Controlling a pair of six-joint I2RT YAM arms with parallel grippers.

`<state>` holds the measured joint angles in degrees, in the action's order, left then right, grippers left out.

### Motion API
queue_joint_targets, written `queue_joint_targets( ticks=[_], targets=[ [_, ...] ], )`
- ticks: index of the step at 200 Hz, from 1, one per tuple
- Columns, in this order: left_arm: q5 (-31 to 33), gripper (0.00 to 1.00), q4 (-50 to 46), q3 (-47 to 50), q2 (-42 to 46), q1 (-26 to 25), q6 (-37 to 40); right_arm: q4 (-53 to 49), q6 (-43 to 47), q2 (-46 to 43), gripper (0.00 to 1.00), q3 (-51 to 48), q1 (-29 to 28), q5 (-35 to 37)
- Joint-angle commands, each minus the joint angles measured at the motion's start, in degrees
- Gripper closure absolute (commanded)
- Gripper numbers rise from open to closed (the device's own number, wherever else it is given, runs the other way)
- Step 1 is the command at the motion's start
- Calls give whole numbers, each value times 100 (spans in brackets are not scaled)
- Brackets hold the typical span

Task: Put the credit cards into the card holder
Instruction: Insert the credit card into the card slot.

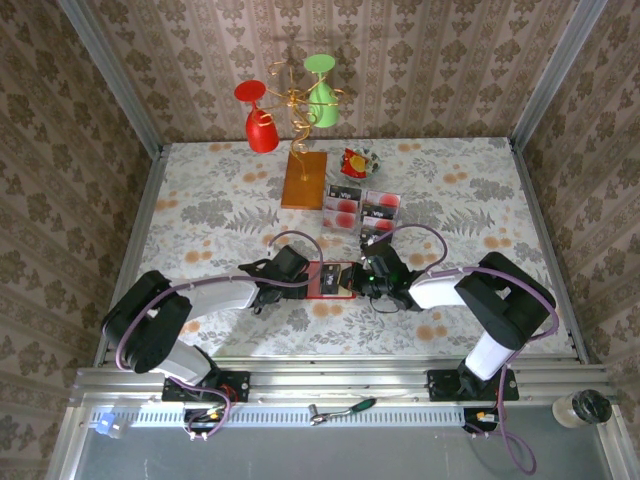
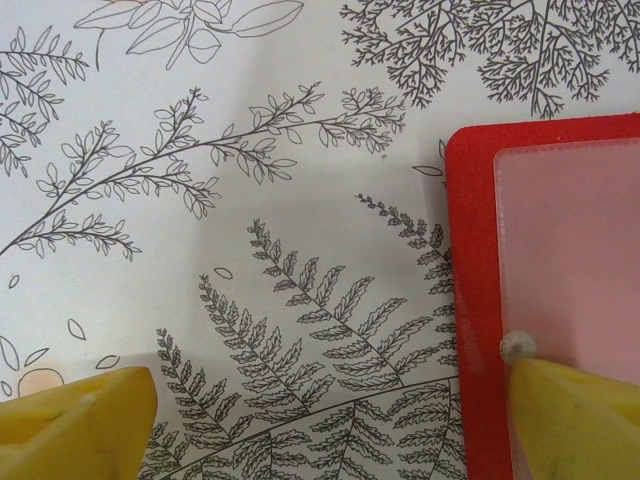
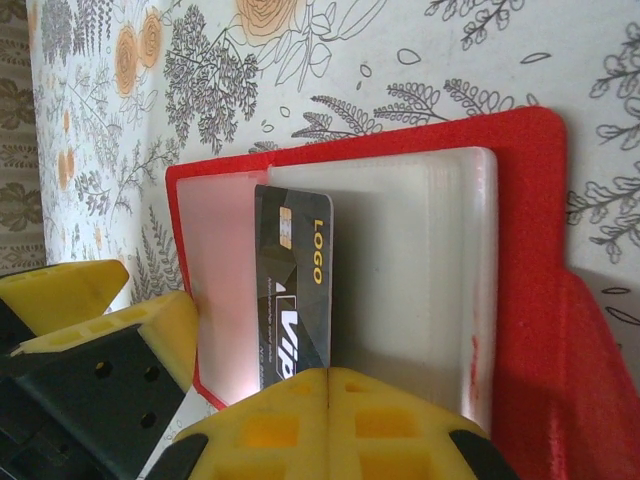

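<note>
The red card holder (image 1: 328,281) lies open on the table between my two grippers, its clear pockets (image 3: 420,270) facing up. My right gripper (image 3: 330,372) is shut on a dark credit card (image 3: 292,280) printed with LOGO and VIP; the card lies face up on the clear pockets. My left gripper (image 2: 320,430) is open: one finger (image 2: 80,430) is over the cloth and the other (image 2: 570,420) rests on the holder's (image 2: 475,300) clear pocket near its left edge. More credit cards (image 1: 343,207) lie further back, with a second lot (image 1: 381,208) to their right.
An orange-brown wooden slab (image 1: 304,180) with a gold wire stand holding red and green glasses stands at the back. A crinkled red-and-yellow wrapper (image 1: 358,162) lies to its right. The floral cloth (image 1: 200,220) covers the table, walled on three sides.
</note>
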<state>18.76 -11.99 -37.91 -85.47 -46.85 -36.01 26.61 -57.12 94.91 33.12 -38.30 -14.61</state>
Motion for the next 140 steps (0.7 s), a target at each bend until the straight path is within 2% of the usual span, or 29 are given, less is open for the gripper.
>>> queue_joint_targets(
  ticks=[1, 67, 140],
  targets=[
    [84, 8, -36, 25, -88, -33, -29, -213, 122, 64, 100, 194, -35, -129],
    [75, 8, -31, 4, -94, -30, -30, -374, 187, 177, 100, 318, -32, -214],
    [84, 8, -27, 3, -100, -27, -21, -723, 171, -120, 100, 279, -28, -68]
  ],
)
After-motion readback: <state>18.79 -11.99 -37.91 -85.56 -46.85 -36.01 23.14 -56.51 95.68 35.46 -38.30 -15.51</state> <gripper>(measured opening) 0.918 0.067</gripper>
